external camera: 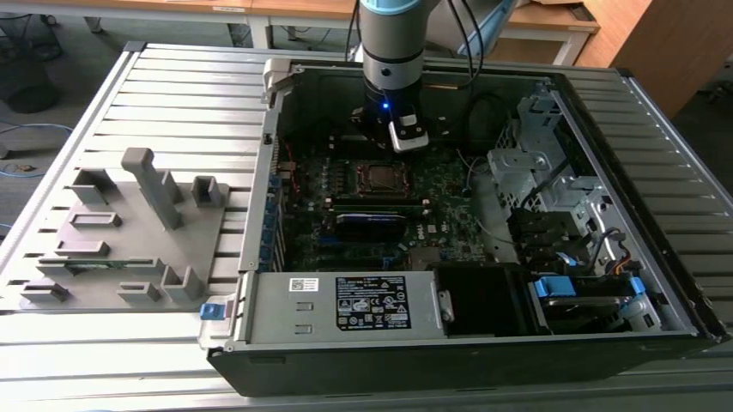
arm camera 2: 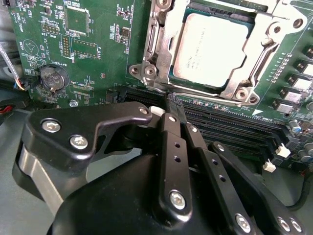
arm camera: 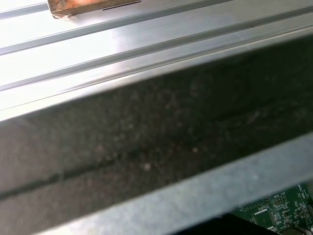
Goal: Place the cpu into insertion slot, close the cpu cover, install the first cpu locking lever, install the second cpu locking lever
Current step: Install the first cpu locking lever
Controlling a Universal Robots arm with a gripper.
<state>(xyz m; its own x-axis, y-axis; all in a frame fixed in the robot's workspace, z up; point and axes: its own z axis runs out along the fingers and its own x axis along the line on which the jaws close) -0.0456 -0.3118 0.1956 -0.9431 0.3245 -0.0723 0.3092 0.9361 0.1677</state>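
**Exterior view.** PC case, side open, laid on slotted table. Arm stood at case's 12 o'clock. Claw near insertion slot, at approx. its 12–1 o'clock. Grey fixture tray at case's 9 o'clock (the exterior view's left), apart from it.

**Second wrist view.** Cpu seated in insertion slot. Cpu cover laid flat round cpu edges. Claw fingers seen drawn together, nothing clamped, tips over black mem. slots just beside socket. Coin cell on green board, well apart.

**First wrist view.** Table slats, dark case wall and a board corner recorded.
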